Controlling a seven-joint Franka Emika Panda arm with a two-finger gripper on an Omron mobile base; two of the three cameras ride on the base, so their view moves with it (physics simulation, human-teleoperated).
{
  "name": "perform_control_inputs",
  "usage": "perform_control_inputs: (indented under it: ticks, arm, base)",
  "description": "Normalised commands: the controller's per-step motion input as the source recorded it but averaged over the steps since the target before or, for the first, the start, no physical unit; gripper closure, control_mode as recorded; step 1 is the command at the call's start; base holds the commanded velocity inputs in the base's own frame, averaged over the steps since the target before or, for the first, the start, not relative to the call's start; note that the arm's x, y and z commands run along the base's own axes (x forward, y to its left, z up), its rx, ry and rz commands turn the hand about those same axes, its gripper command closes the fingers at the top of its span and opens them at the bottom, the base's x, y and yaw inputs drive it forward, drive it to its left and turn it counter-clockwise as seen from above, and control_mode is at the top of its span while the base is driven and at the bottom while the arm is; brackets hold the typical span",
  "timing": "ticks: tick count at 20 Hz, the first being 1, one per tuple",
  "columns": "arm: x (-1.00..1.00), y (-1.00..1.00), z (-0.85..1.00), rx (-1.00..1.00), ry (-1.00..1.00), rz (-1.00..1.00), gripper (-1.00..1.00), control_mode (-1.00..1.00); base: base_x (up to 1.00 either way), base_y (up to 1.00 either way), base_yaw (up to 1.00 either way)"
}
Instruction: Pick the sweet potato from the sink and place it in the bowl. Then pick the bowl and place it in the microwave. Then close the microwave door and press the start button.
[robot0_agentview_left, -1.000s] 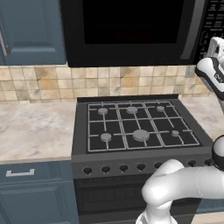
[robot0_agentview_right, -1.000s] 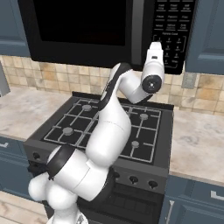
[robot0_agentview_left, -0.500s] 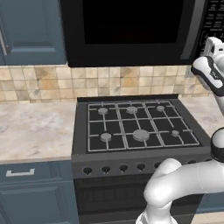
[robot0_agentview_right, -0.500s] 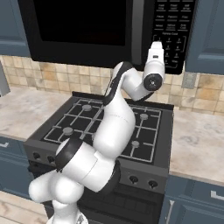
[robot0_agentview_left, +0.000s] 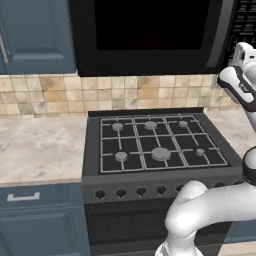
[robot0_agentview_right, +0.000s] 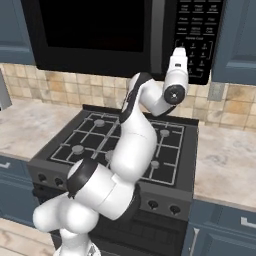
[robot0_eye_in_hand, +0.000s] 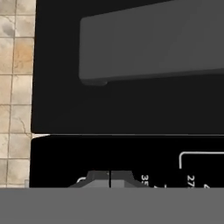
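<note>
The white arm's two-finger gripper (robot0_eye_in_hand: 110, 178), its dark tips pressed together, meets the button strip at the right of the wide black microwave (robot0_agentview_right: 100, 35), its broad glass-windowed door (robot0_agentview_left: 150, 30) shut above the black gas stove (robot0_agentview_left: 155, 145).

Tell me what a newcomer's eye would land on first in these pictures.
The white arm stands out first, rearing up over the black stove with its gripper raised to the button strip at the right side of the microwave. The microwave door looks shut, its dark window facing the room. In the hand view the jaws sit together against the black panel.
</note>
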Motion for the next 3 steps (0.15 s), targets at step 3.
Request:
perform_control_inputs:
  ticks: [3]
  arm:
    - [0.00, -0.20, 0.00, 0.04, 0.00, 0.00, 1.00, -1.00]
  base:
    - [0.00, 0.00, 0.00]
